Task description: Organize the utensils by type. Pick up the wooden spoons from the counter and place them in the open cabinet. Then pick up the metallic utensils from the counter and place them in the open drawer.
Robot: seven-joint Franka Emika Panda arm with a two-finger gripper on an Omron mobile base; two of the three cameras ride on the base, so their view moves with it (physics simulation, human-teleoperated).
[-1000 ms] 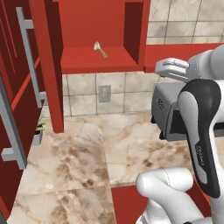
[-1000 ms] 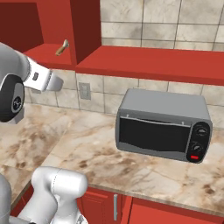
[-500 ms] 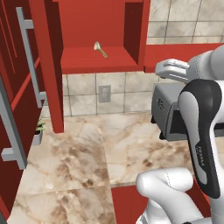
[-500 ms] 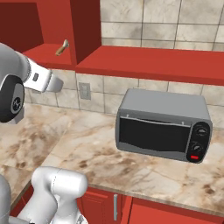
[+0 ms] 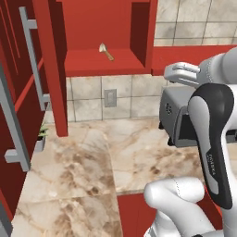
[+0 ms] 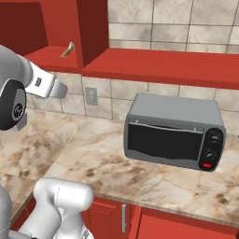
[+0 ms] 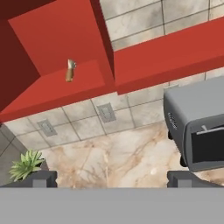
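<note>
I'm parked at the counter (image 5: pixel 78 176), the biggest thing before me, its marbled top bare in front of the arm. Above it hangs the open cabinet (image 5: pixel 99 62), and one wooden spoon (image 5: pixel 106 51) already lies on its shelf, bowl toward the back wall. I judge that spoon delivered, so the step in hand is going for the next utensil. The gripper (image 7: pixel 111 177) is empty, its fingers spread as wide as they go, pointing forward toward the back wall. No other spoon or fork lies on this stretch, so I'd swing or drive on, keeping the hand high until a utensil comes up between the fingers, then drop straight over its handle.

The toaster oven (image 6: pixel 173 130) sits close on the right, just beside the arm's elbow, and could be clipped on a wide swing. The cabinet door (image 5: pixel 21 92) stands out on the left. A small potted plant (image 7: pixel 25 164) and a wall socket (image 5: pixel 110 97) sit at the back
</note>
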